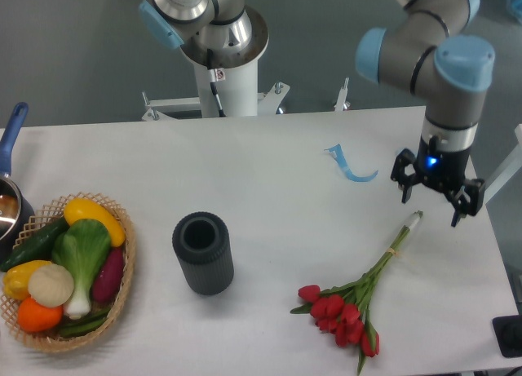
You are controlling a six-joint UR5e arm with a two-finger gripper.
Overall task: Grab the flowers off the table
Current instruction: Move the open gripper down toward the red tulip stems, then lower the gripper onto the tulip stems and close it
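The flowers (351,307), a bunch of red tulips with long green stems tied together, lie on the white table (261,164) at the front right, blooms toward the front edge and stem ends pointing up-right. My gripper (435,206) hangs above the stem ends at the right side of the table. Its black fingers are spread wide apart and hold nothing. It is apart from the stems.
A dark grey cylindrical vase (203,253) stands in the middle front. A wicker basket (122,266) of vegetables sits at the front left, with a pot with a blue handle (10,148) behind it. A blue ribbon scrap (349,165) lies left of the gripper.
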